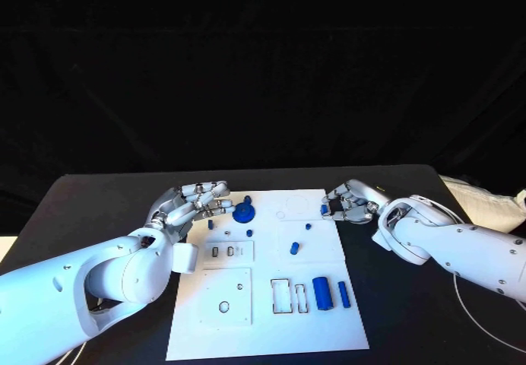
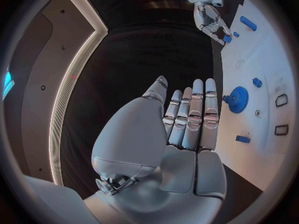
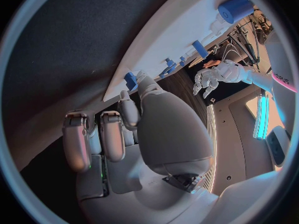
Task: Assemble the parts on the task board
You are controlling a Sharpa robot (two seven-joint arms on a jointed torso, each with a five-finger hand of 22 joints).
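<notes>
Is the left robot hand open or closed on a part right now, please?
Open. In the left wrist view the left robot hand has its fingers stretched out straight with nothing in them, beside the blue gear on the task board.

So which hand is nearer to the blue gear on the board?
Left. The left hand hovers just beside the blue gear, at the task board's edge; the right hand is at the opposite edge, farther away.

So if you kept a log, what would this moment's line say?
left hand: open, beside blue gear | right hand: pinches small blue part at task board edge | assembly: unfinished
</notes>
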